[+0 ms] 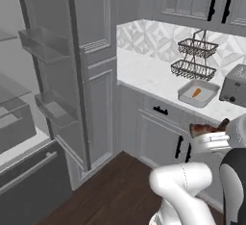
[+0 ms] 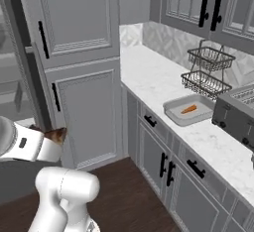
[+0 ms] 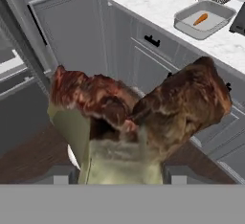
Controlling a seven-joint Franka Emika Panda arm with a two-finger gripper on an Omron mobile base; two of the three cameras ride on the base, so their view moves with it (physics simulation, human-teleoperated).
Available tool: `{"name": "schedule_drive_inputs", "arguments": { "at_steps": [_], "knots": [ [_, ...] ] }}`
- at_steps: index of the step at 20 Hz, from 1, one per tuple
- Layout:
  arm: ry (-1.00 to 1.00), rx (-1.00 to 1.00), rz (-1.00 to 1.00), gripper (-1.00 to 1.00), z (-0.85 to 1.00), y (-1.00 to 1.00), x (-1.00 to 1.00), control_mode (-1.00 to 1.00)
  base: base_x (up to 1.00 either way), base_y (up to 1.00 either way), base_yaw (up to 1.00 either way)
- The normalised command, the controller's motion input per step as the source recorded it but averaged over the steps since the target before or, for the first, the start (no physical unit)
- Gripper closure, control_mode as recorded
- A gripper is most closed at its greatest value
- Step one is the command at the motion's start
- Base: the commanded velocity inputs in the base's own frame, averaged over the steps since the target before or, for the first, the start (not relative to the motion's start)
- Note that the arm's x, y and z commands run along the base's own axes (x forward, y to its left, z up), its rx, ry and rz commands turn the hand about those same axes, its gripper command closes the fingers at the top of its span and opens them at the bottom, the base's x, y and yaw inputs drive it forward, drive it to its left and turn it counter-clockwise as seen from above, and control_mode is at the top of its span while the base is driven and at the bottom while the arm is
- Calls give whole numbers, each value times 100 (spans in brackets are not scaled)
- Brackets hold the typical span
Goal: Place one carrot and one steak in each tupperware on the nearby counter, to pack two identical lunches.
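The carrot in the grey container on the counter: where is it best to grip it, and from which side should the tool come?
Probably grip the carrot across its thicker middle, coming from straight above. It lies flat inside the tupperware, whose raised rim blocks a sideways approach. The tool now holds the steak.

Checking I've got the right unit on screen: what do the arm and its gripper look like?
The arm has glossy white rounded shells with dark grey to black joints. A white wrist link carries a small dark mark. No loose cables show. The gripper's jaws are mostly hidden, so their look cannot be told.
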Motion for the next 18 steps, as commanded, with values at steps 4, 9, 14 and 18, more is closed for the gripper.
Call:
{"name": "schedule_drive_inputs", "arguments": {
  "at_steps": [4, 9, 14, 18],
  "knots": [
    [0, 0, 0, 100, 0, 0, 0, 100, 53, -37, -37],
    [0, 0, 0, 100, 0, 0, 0, 100, 90, -19, -24],
    [0, 0, 0, 100, 0, 0, 0, 100, 100, 0, -20],
    [0, 0, 0, 100, 0, 0, 0, 100, 100, -11, -19]
  ]
}}
